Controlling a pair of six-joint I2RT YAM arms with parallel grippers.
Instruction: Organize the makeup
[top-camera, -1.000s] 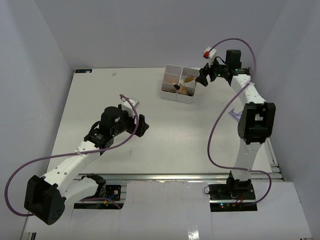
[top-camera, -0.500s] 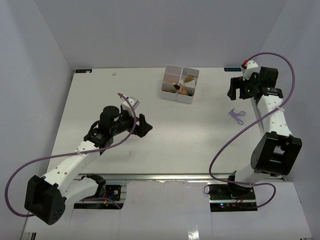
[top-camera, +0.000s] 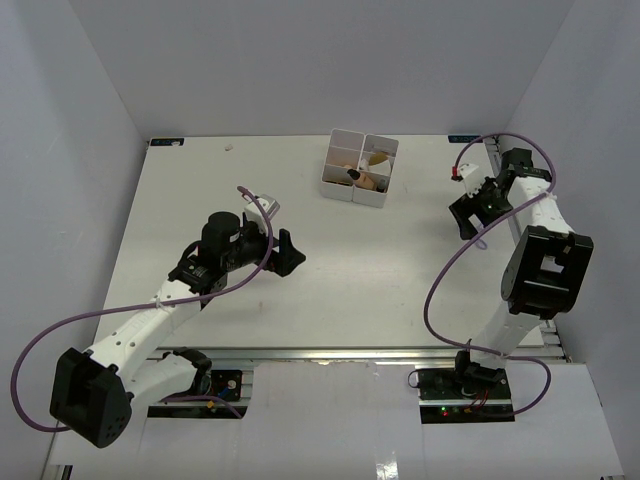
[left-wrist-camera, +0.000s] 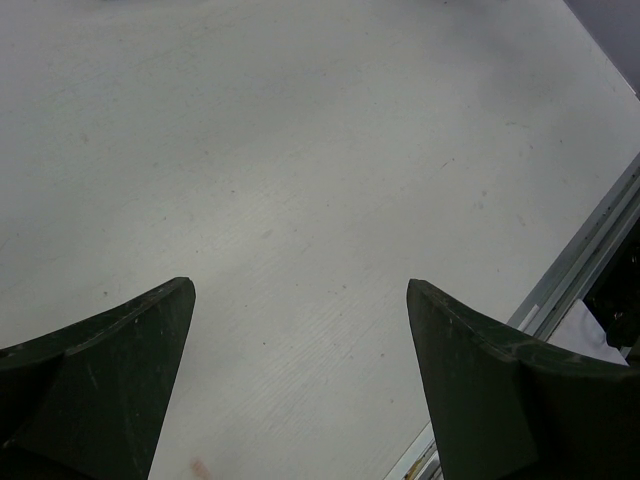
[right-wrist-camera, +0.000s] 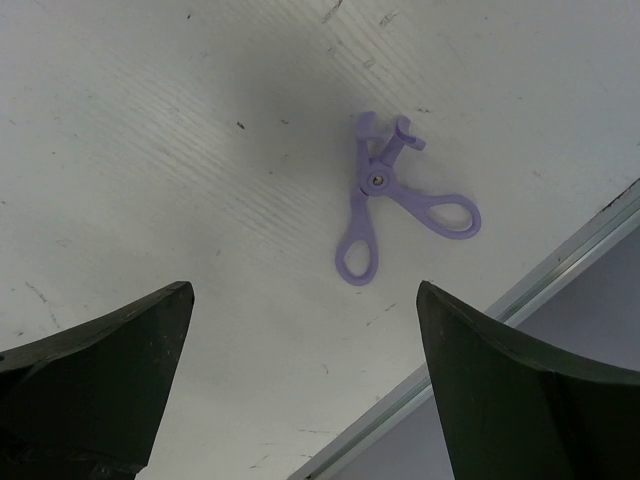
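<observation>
- Left arm stretches low; the left gripper (top-camera: 285, 252) hangs well near-left of the white box (top-camera: 350, 189), fingers spread, holding nothing.
- Right arm is folded; the right gripper (right-wrist-camera: 305, 290) hangs right of the box, fingers spread above a purple curler (right-wrist-camera: 395, 195) near the table (top-camera: 350, 290) edge.
- The makeup (top-camera: 368, 181) sits in the box, with open tabletop around it.

The left arm (top-camera: 150, 322) is extended forward and inward from its base. The left gripper (top-camera: 284, 251) is pointed rightward, jaws spread wide, nothing between them. The right arm (top-camera: 535, 268) is folded steeply at the right edge. The right gripper (top-camera: 468, 213) is angled downward, jaws spread wide, nothing held.
</observation>
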